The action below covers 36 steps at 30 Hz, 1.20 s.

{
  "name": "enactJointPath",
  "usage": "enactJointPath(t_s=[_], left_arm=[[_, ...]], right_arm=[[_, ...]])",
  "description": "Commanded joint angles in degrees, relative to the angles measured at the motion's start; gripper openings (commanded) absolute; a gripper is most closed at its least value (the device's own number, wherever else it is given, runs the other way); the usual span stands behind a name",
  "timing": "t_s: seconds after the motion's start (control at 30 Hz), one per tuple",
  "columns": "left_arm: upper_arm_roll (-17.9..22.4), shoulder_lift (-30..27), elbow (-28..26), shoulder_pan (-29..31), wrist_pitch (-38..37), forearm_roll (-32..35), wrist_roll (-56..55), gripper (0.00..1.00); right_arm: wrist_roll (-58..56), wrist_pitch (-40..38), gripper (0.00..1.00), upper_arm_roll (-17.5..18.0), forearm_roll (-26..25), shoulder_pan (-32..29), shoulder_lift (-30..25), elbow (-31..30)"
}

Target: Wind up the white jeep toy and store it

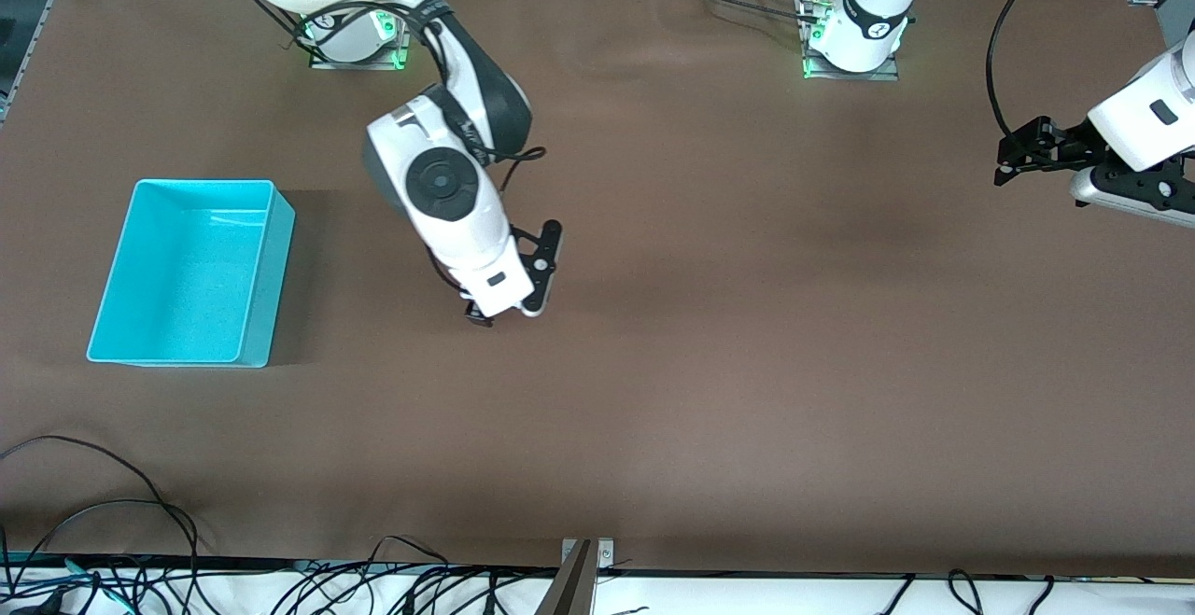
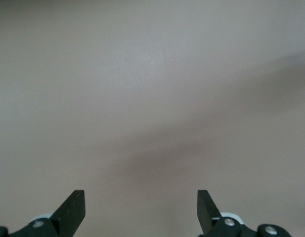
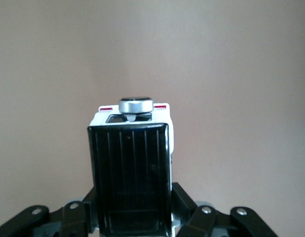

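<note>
Here the right gripper (image 3: 135, 217) clamps the white jeep toy (image 3: 132, 173).

Robotics lab, two arm bases (image 1: 851, 41) sitting bolted on a brown-covered table (image 1: 747, 316), cables (image 1: 112, 578) trailing below its edge

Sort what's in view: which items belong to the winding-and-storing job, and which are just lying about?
Job:
- white jeep toy, clamped in the right end effector over the table
- cyan bin, toward the right arm's end

Lying about:
- cables along the table edge nearest the front camera
- left end effector, open, waiting
</note>
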Motion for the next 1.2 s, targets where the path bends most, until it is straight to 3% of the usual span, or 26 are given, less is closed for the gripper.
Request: enactJointPath(t_s=[0.0, 0.37, 0.87, 1.17], left_arm=[[0.1, 0.0, 1.3, -0.1, -1.4, -1.1, 0.1, 1.00], [0.0, 0.2, 1.5, 0.3, -2.6, -1.7, 0.2, 1.00], [-0.1, 0.2, 1.5, 0.3, -2.6, -2.0, 0.3, 1.00], [-0.4, -0.2, 1.5, 0.2, -4.6, -1.7, 0.4, 1.00]], right_arm=[[-6.0, -3.7, 0.17, 0.4, 2.6, -4.6, -3.9, -1.9], [-15.0, -9.2, 0.17, 0.3, 5.1, -15.2, -11.2, -5.7], [-32.2, -9.0, 0.16, 0.0, 5.2, -29.3, -23.0, -20.4], [-40.0, -5.8, 0.12, -7.0, 5.2, -30.1, -27.7, -28.9]])
